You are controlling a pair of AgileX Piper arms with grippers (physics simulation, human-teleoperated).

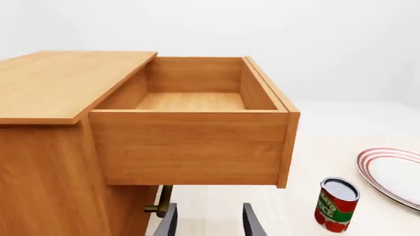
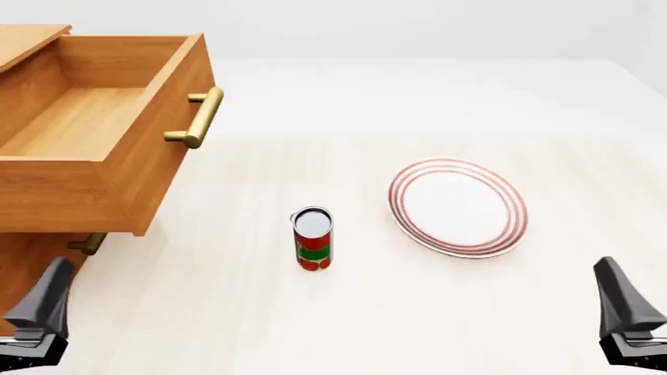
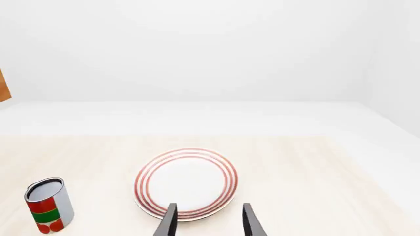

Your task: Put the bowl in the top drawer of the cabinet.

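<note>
Bowl not visible in any view, so its direction from either tool can't be told. Top drawer (image 2: 94, 133) of the cabinet (image 1: 46, 147) is pulled out, empty, far left, nearer the left tool (image 1: 208, 221). Left and right tool (image 3: 207, 221) both empty, fingers apart.

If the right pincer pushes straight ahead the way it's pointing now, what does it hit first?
Probably the flat white plate with red rings: it lies right beyond the open right pincer, between its fingertips. Depth is uncertain; it might pass above it.
</note>
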